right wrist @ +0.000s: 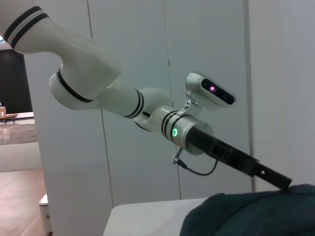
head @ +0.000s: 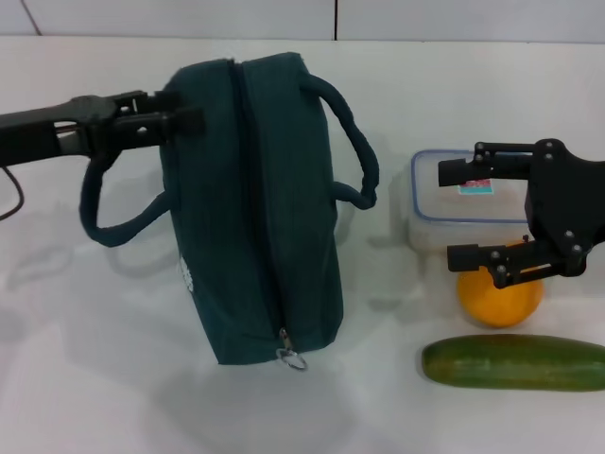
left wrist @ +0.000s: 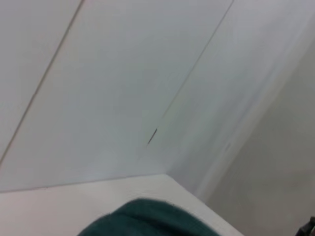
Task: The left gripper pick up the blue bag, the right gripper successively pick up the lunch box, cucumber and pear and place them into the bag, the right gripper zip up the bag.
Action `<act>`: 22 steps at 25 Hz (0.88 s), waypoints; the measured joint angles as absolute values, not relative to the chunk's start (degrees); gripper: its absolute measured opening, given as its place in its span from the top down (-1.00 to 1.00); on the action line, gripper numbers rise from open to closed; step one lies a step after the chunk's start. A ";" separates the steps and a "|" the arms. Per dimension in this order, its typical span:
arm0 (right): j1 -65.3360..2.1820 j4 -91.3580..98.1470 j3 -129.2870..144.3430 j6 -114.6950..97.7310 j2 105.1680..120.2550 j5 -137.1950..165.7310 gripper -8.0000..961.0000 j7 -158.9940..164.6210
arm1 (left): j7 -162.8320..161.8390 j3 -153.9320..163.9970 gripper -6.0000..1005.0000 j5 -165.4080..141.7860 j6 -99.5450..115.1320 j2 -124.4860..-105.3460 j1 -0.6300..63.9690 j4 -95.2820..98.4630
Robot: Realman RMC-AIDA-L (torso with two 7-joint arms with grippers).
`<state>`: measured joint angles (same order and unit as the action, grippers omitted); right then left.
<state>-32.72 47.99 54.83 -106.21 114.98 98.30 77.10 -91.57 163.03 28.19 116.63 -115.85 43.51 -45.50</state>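
Left hand (head: 184, 118) reaching in from the left edge of the head view, black fingers pressed against the upper left side of the bag (head: 255, 208) by its left handle; cannot tell whether spread or pinching fabric, tips lost against the dark cloth. Seen again from the right wrist view as a black bar (right wrist: 246, 164) on a silver wrist with a green light, its end vanishing behind the bag's top (right wrist: 256, 214). Own wrist view useless for the fingers: only a sliver of bag cloth (left wrist: 147, 219) along one edge, plus blank wall panels.

Right hand (head: 463, 213) hovering on the right, fingers spread wide, one over the box (head: 444, 218), the other across the pear (head: 501, 298). Holding nothing. Arm cut off by the right edge.

Bag lying on the white counter (head: 95, 378) left of centre, long axis running away from the robot, slightly slanted, zipper along the top closed, metal pull (head: 291, 357) at the near end. Handles looped out to each side.

Box partly masked by the right hand, sitting right of the bag. Pear just in front of the box, top half hidden, stem not visible. Cucumber (head: 515, 362) nearest the robot, lying crosswise, left to right, right tip clipped by the frame.
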 joint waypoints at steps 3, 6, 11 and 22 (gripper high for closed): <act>-32.67 47.99 54.74 -106.68 114.83 98.40 -0.69 77.14 | -90.85 163.03 -0.60 30.25 116.77 -114.90 42.80 -42.88; -32.67 47.99 54.73 -106.85 114.64 98.44 -0.69 77.21 | -89.75 163.09 -0.59 30.66 116.90 -112.59 42.05 -36.58; -32.90 47.99 54.82 -106.88 114.45 98.54 -0.68 77.20 | -89.54 163.10 -0.58 29.76 116.89 -109.31 40.50 -30.35; -33.44 47.99 54.87 -106.87 114.16 98.70 -0.67 76.92 | -90.43 163.03 -0.55 29.48 116.47 -114.75 39.57 -40.35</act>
<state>-33.44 47.99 54.87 -106.87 114.16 98.70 76.92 -90.43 163.03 29.48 116.47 -114.75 39.57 -40.35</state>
